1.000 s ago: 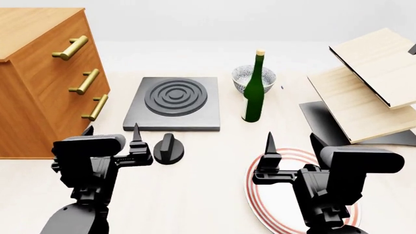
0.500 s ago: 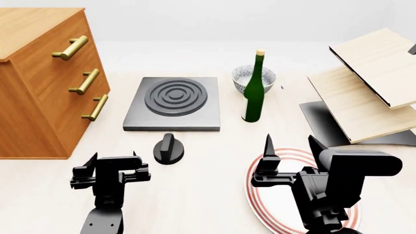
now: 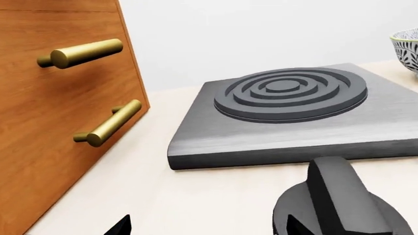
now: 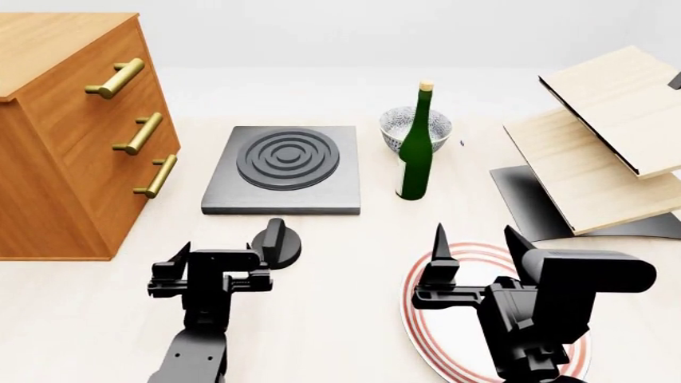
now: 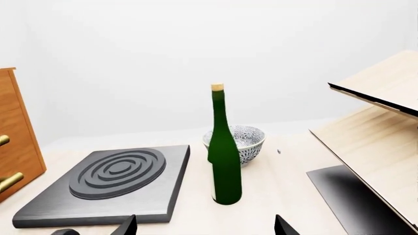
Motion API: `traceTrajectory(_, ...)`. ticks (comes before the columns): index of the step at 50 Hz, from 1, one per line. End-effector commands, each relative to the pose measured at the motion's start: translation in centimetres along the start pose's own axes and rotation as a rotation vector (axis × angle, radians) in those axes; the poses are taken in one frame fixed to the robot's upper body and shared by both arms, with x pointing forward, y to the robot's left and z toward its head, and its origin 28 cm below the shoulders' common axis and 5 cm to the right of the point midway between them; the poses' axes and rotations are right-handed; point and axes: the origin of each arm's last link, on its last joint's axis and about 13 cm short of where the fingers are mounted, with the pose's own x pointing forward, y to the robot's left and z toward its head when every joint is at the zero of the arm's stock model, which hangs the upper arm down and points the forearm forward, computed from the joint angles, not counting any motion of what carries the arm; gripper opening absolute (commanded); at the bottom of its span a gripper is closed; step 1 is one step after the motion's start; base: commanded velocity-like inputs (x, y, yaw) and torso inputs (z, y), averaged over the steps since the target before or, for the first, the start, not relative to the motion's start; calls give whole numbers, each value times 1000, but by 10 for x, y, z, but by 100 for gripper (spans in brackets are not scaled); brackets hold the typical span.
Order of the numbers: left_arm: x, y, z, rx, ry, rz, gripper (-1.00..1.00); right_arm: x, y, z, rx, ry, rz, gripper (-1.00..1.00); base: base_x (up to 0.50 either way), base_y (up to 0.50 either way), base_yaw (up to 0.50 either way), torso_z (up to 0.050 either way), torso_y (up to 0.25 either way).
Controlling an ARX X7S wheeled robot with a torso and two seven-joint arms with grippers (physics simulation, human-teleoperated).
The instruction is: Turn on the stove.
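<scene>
Stove [image 4: 283,169]: flat dark grey slab with a ringed burner [image 4: 287,157], lay on the pale counter [image 4: 340,335] at about 11 o'clock in the head view. Knob [image 4: 276,243]: small, black, round, stood apart from the slab just off its near edge, at 6 o'clock of the slab.

Left gripper [image 4: 210,263]: low over the counter at 9 o'clock of the knob, fingers spread wide, holding nothing, one finger close beside the knob; contact could not be told.

Right gripper [image 4: 473,243]: hung above a red-rimmed plate [image 4: 431,327] at 5 o'clock, fingers wide apart, empty.

Also present: green bottle [image 4: 415,148] upright at 3 o'clock of the stove, patterned bowl [image 4: 403,126] behind it, wooden drawer chest [image 4: 66,132] at 9 o'clock, slanted shelf [image 4: 596,144] at 3 o'clock.
</scene>
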Motion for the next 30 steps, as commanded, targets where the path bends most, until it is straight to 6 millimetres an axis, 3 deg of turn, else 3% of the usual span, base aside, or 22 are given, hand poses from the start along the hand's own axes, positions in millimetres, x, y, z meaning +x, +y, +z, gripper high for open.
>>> traceTrajectory(1,4,-18,7,-1,-12,-56,100,0,-2,-2,4,3,-6,100,0,0,0,0,0)
traceTrajectory(10,-8,-42,4,5,4,-149,100,0,-3,-1,6,0,-11,100,0,0,0,0,0)
traceTrajectory(17,-19,-57,13,-9,-3,-222,100,0,-4,-1,8,-2,-15,100,0,0,0,0,0)
traceTrajectory(23,-38,-57,53,-77,-48,-288,100,0,-4,0,12,-5,-13,100,0,0,0,0,0)
traceTrajectory(30,-62,-27,115,-154,-93,-262,100,-1,-4,-1,15,-2,-16,100,0,0,0,0,0)
